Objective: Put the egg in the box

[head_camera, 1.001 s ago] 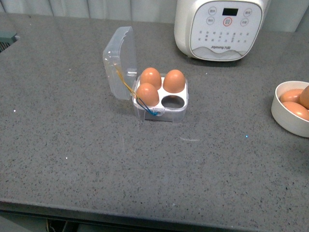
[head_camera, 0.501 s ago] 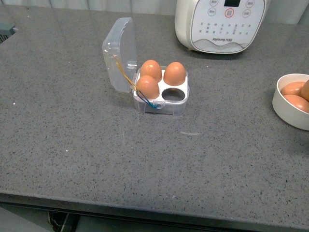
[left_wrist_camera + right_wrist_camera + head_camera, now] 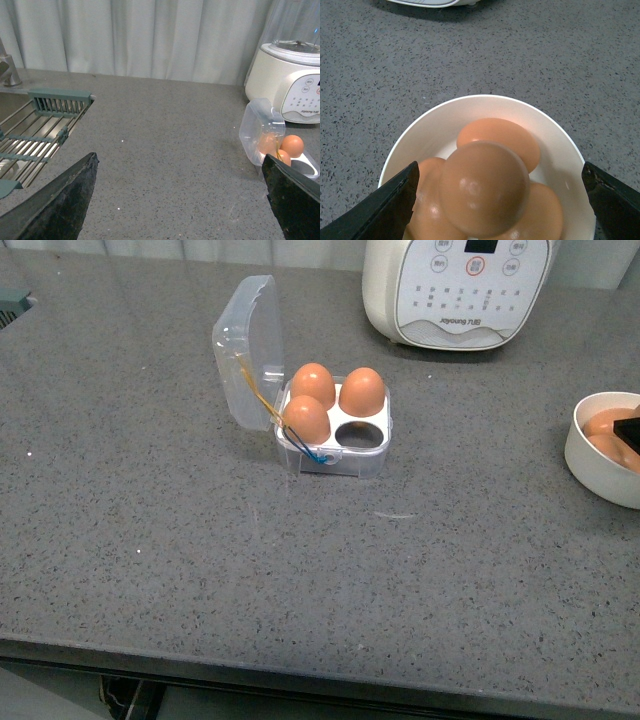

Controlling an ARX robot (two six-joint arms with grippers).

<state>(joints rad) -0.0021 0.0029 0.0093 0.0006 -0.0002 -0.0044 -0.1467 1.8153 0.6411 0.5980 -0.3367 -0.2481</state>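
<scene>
The box stands open mid-table, its clear lid upright on the left. It holds three brown eggs, and the front right slot is empty. In the right wrist view my right gripper is open just above the white bowl, its jaws spread either side of the top egg, which lies on a pile of others. One dark finger shows over the bowl in the front view. My left gripper is open and empty above bare table, with the box to one side.
A white kitchen appliance stands behind the box. The bowl sits at the table's right edge of view. A sink with a green rack lies at the far left. The table's front edge runs close along the bottom.
The front view shifted slightly a second ago. Since half a second ago, a dark finger of my right gripper has come into view over the bowl at the right edge.
</scene>
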